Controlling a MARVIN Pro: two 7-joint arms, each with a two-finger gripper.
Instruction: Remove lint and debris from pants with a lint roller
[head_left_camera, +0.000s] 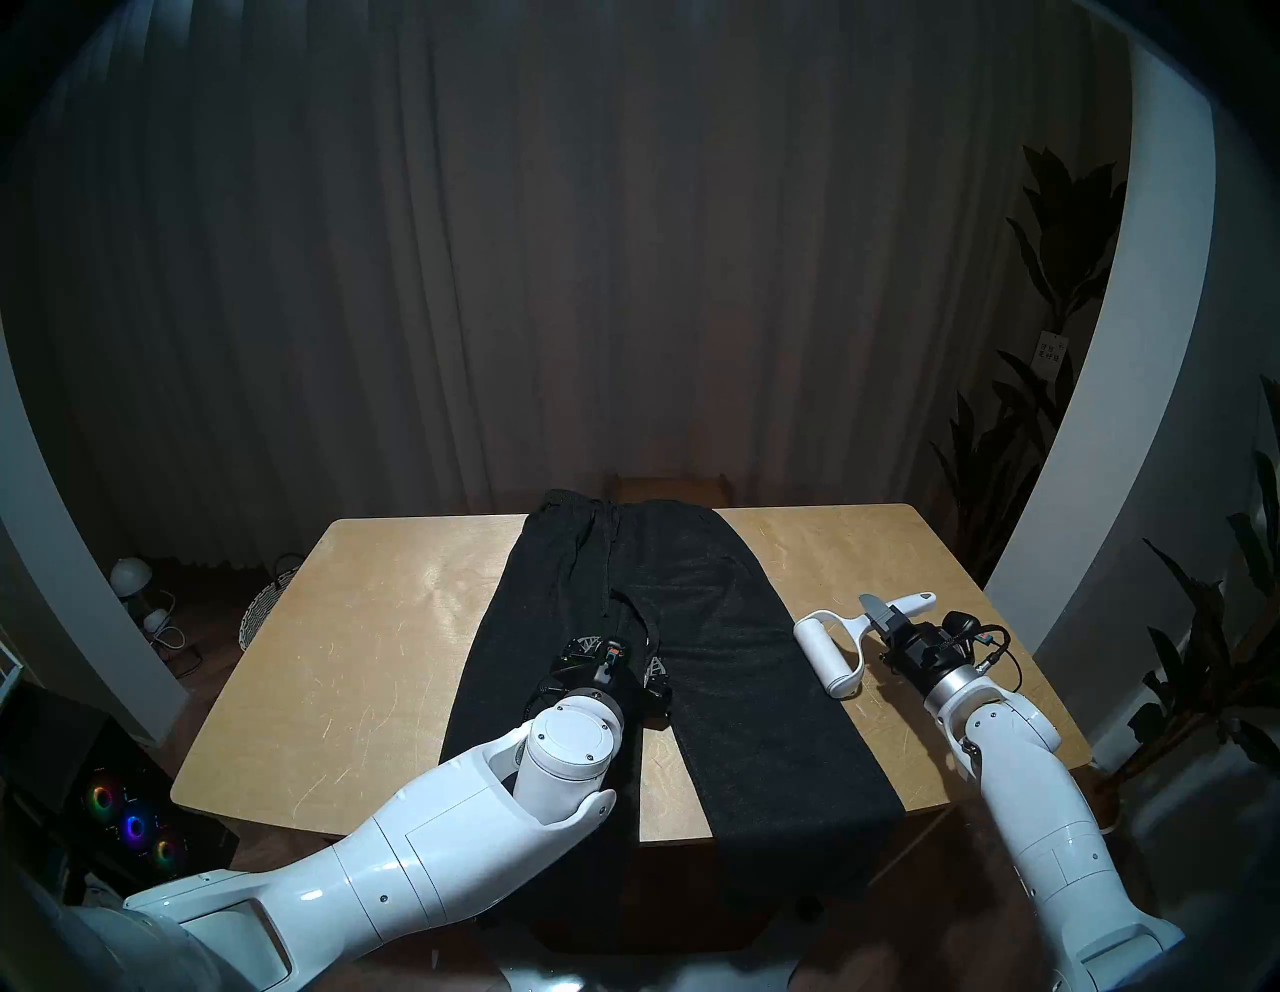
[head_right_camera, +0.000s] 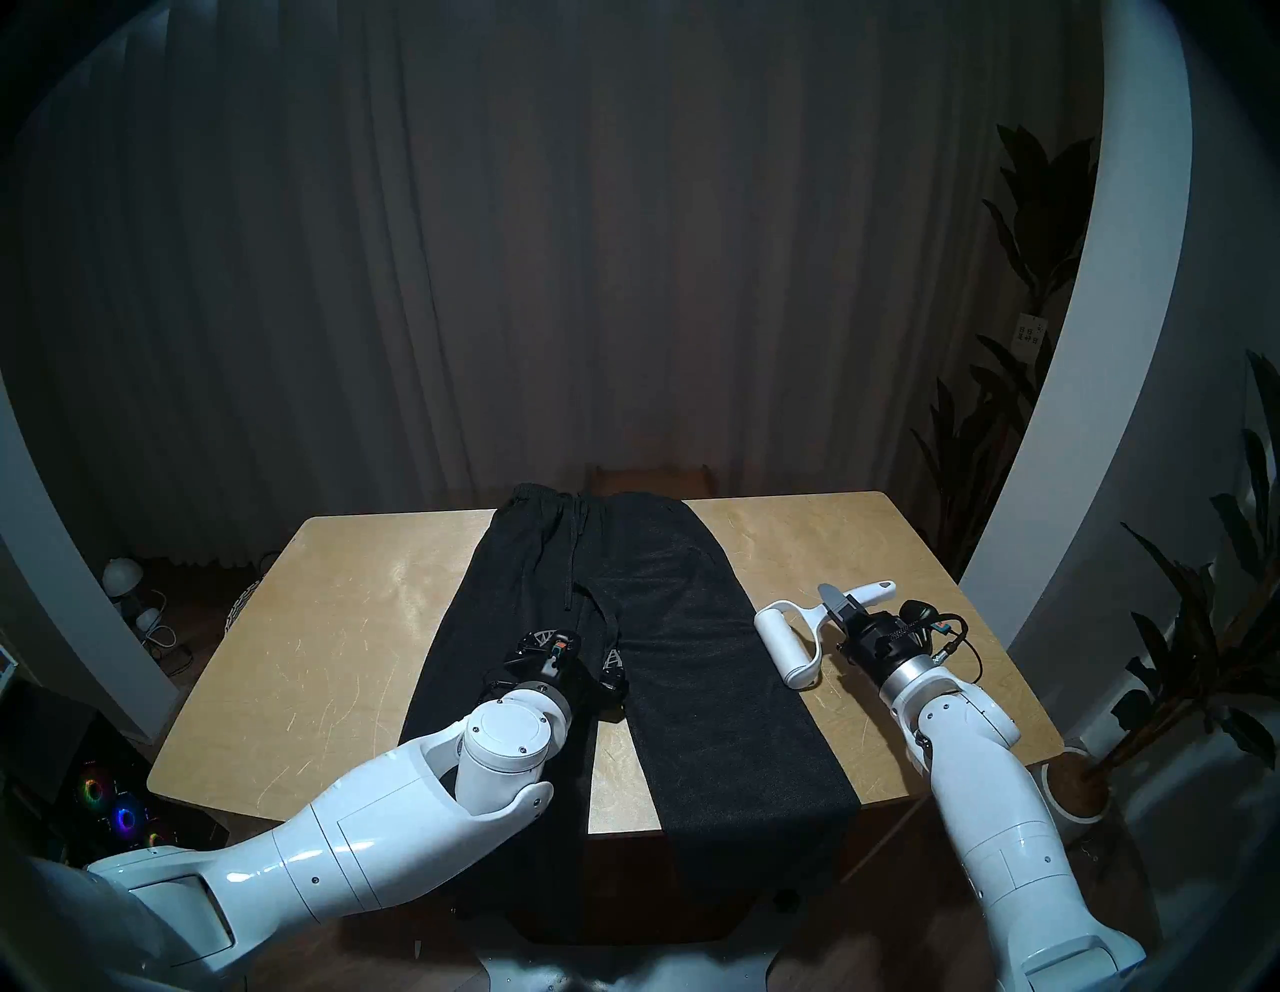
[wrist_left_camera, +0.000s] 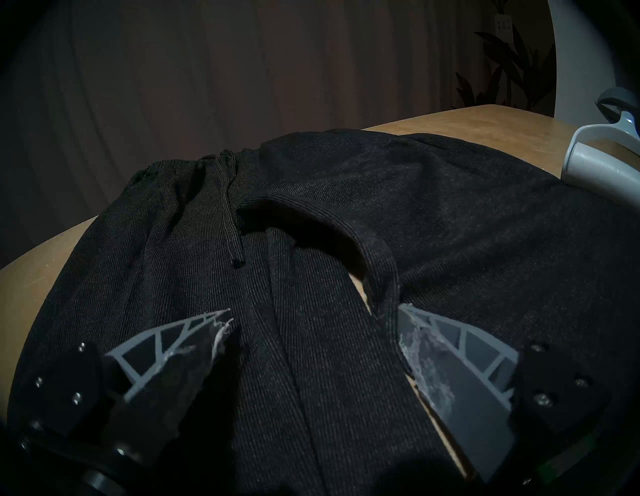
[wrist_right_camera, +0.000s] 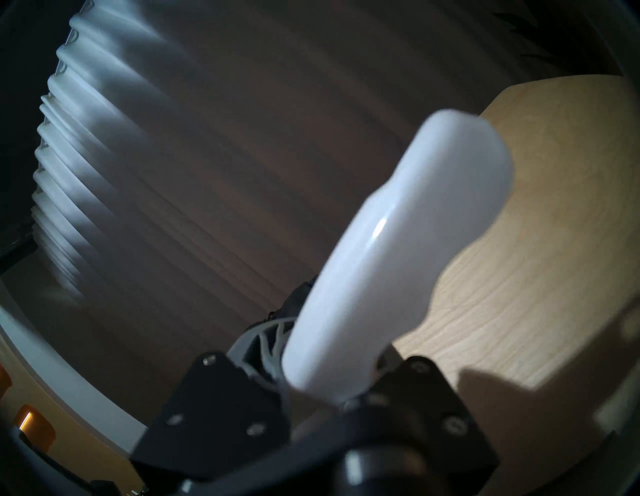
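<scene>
The pants (head_left_camera: 692, 623) lie flat on the wooden counter (head_left_camera: 360, 623), waistband at the far edge, both legs running toward the robot and hanging over the near edge. The drawstring (wrist_left_camera: 232, 214) trails down the middle of the front. No white flecks of lint can be made out on the fabric in any view; the light is dim and the cloth is dark.

The left gripper (head_left_camera: 616, 658) rests low over the crotch area, where the two legs divide. In the left wrist view its fingers (wrist_left_camera: 180, 350) are spread wide apart, one on each side of a fold of fabric, with nothing clamped between them. Frayed white material clings to the finger pads.

The right gripper (head_left_camera: 890, 627) is clamped on the handle of the lint roller (head_left_camera: 828, 651). The roll sits just beside the right edge of the pants, over bare counter; whether it touches the surface cannot be told. The right wrist view shows the white handle (wrist_right_camera: 381, 259) standing out between the fingers.

Handling notes:
- The pants are soft knit and probably slide and bunch under a sideways pull. Pinning the cloth with the left gripper while rolling appears advisable.
- The lint roller is light, rigid plastic with a smooth, glossy handle. It may twist in the grasp under downward pressure; a hold near the frame seems steadier.
</scene>
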